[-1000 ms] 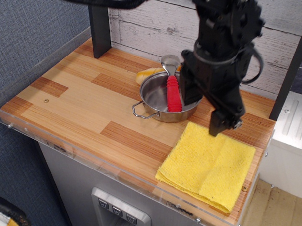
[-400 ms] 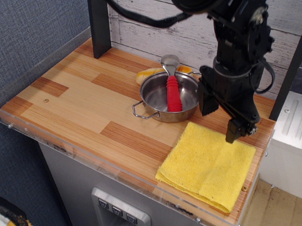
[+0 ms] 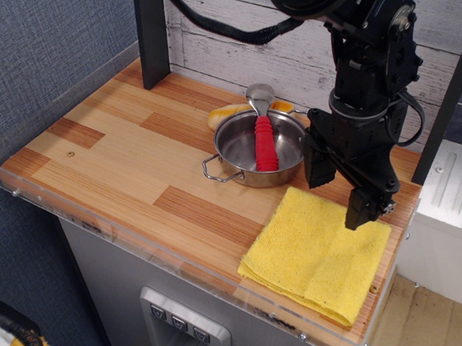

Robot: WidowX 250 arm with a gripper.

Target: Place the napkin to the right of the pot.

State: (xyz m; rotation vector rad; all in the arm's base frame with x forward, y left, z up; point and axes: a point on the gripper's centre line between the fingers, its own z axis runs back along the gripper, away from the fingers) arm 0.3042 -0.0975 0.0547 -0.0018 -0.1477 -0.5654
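Observation:
The napkin [image 3: 319, 252] is bright yellow terry cloth, folded, lying flat at the front right of the wooden table, in front of and to the right of the pot. The pot [image 3: 243, 162] is a small shiny steel pan with wire loop handles, near the back middle. My black gripper [image 3: 341, 193] hangs over the napkin's far edge, just right of the pot. Its two fingers [image 3: 364, 212] stand apart and hold nothing.
A red-handled metal spoon [image 3: 265, 141] lies in the pot. A pale-yellow rounded lump [image 3: 227, 112] sits behind the pot. A dark post [image 3: 151, 33] stands at the back left. A clear plastic rim [image 3: 137, 242] edges the table [image 3: 118, 150].
My gripper has moved right from over the pot's right side to over the napkin's far edge, then dipped slightly. The napkin and pot have not moved.

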